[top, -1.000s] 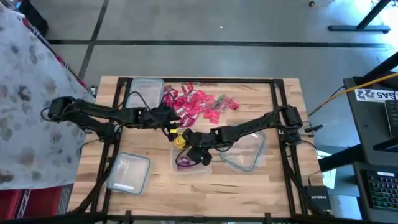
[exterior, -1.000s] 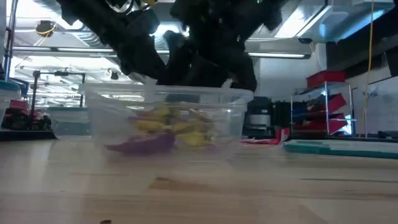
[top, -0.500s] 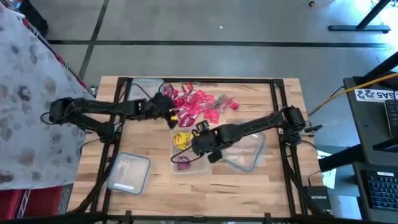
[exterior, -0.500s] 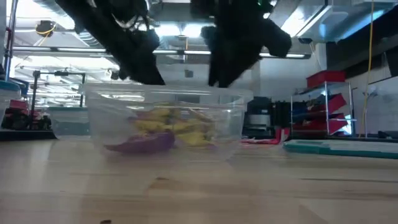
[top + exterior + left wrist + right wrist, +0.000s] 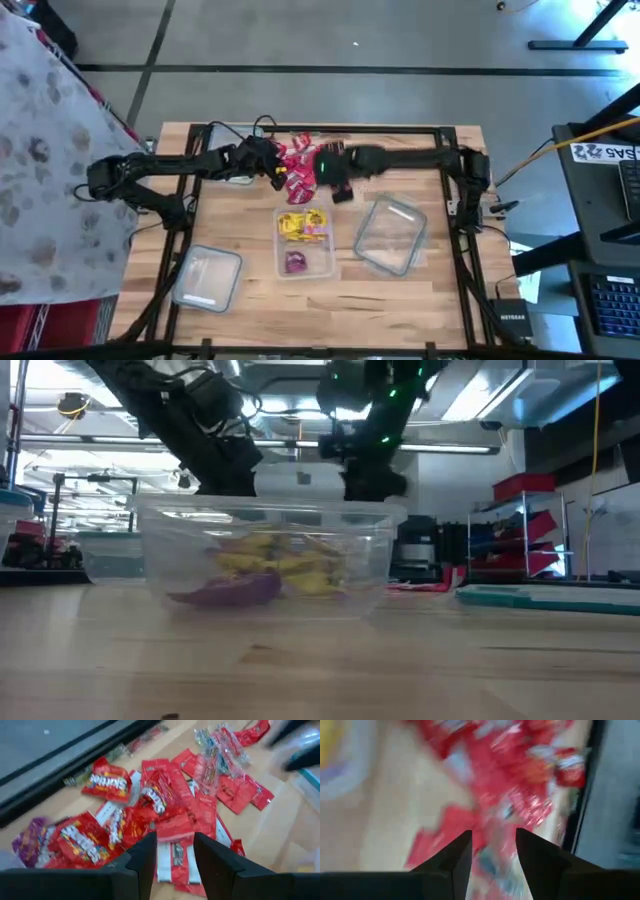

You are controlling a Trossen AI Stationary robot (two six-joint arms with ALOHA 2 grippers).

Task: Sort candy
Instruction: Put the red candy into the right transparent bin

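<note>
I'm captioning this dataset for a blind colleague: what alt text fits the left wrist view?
Left gripper, fingers open, hovers over a heap of red candy wrappers spread on a wooden table. A purple wrapper lies at the heap's edge, and a few silvery pieces sit at its far side.

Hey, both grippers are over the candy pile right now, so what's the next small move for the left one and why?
Probably lower the left gripper straight down onto the red candy lying between its open fingers, then close. It holds nothing, and the centre tub so far shows only yellow and purple pieces.
</note>
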